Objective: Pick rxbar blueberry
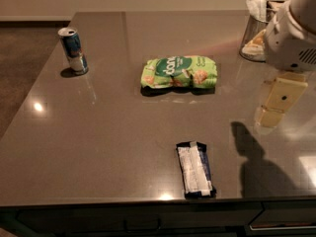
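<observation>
The rxbar blueberry (pixel 195 169) lies at the table's (pixel 108 132) lower centre; the gripper (pixel 269 116) hangs at middle right, and I cannot tell whether it is spread or closed.

One cam, high at near edge, looks down across table (pixel 113 132), gripper (pixel 270 116) at right.

Gripper (pixel 271 113) at right; arm (pixel 295 36) cropped by top-right edge.

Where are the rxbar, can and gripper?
rxbar (pixel 195 169): camera view, white central strip.
can (pixel 74 52): camera view, blue side wall.
gripper (pixel 269 116): camera view, lower cream end, at the picture's right.
</observation>
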